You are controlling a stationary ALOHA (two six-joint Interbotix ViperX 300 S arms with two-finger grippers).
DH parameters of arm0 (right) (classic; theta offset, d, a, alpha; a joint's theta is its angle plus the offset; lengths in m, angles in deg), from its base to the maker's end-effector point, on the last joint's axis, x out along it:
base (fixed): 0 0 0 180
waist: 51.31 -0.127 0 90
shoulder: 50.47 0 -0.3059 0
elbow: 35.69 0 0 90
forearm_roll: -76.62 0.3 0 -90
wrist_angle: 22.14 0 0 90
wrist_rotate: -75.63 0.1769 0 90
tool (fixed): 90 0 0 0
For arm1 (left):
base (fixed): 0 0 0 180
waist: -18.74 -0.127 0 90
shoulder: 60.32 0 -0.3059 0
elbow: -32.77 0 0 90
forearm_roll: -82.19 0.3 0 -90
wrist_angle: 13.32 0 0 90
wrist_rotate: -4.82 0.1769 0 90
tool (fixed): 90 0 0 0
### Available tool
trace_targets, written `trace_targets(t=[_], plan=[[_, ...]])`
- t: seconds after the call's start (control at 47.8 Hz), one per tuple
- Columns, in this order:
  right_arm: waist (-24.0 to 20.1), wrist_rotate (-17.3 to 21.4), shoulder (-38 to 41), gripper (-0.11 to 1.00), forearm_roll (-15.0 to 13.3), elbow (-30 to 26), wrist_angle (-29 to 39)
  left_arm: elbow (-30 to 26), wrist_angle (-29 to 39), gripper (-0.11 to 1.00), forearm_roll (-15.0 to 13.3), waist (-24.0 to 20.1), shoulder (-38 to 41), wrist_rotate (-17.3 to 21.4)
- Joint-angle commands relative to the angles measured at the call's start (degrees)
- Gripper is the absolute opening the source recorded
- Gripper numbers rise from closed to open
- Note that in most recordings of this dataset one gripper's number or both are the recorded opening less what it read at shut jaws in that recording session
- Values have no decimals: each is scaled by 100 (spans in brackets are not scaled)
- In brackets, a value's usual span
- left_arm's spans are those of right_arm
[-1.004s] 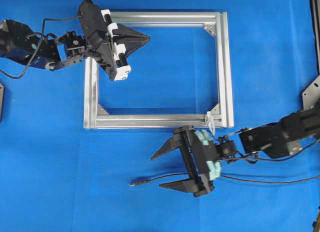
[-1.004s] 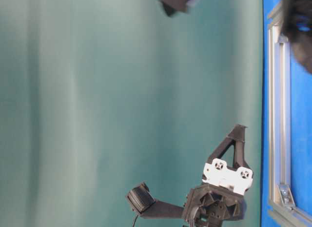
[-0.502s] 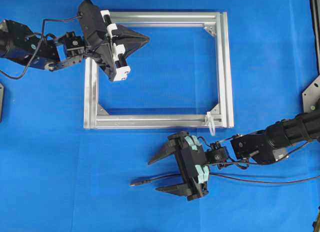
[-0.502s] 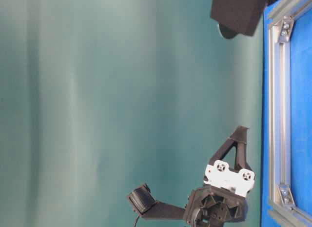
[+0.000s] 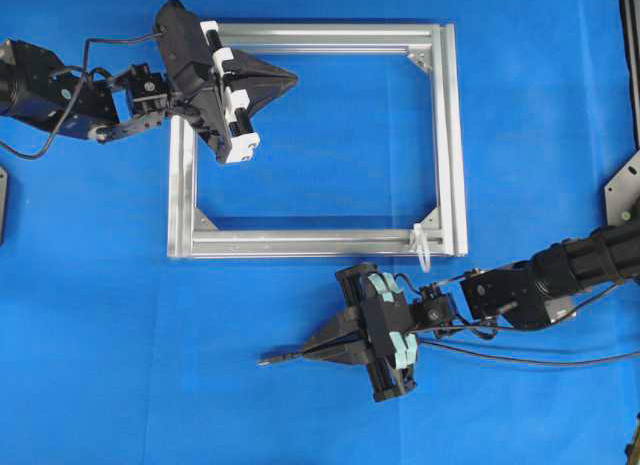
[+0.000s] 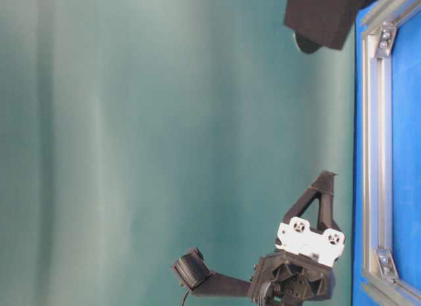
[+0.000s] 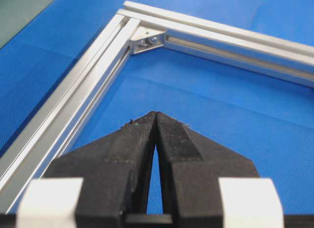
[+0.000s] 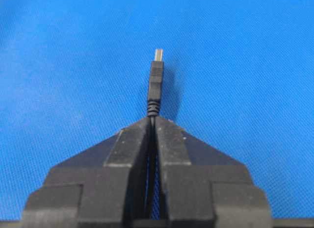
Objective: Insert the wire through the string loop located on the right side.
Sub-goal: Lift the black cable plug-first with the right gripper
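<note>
The black wire [image 5: 520, 357] lies on the blue mat below the frame, running leftward from the right edge. My right gripper [image 5: 308, 351] is shut on the wire just behind its plug [image 8: 156, 81], which sticks out past the fingertips and points left [image 5: 268, 363]. The small white string loop [image 5: 422, 247] hangs at the frame's lower right corner, up and to the right of the right gripper. My left gripper [image 5: 292, 78] is shut on nothing and hovers over the frame's upper left part, its tips [image 7: 156, 115] touching.
The silver aluminium frame [image 5: 320, 241] lies flat on the blue mat, with metal brackets [image 7: 146, 40] in its corners. A grey fixture [image 5: 625, 190] sits at the right edge. A teal backdrop [image 6: 164, 122] fills the table-level view.
My right gripper moved left and down, then shut on the wire behind its plug. The left arm stayed still.
</note>
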Motion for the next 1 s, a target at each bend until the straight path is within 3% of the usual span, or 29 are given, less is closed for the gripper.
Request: trace_targets(t=[0.0, 0.272, 0.69, 0.983], plan=[[-18, -18, -97, -4, -35, -62, -18, -44, -26, 0, 18, 9, -193, 0], [-18, -9, -211, -4, -53, -44, 79, -53, -26, 0, 18, 9, -193, 0], [-18, -105, -1468, -4, -53, -62, 1397, -53, -26, 0, 18, 9, -193, 0], [-18, -176, -1564, -4, -53, -62, 1564, -44, -26, 0, 18, 9, -193, 0]])
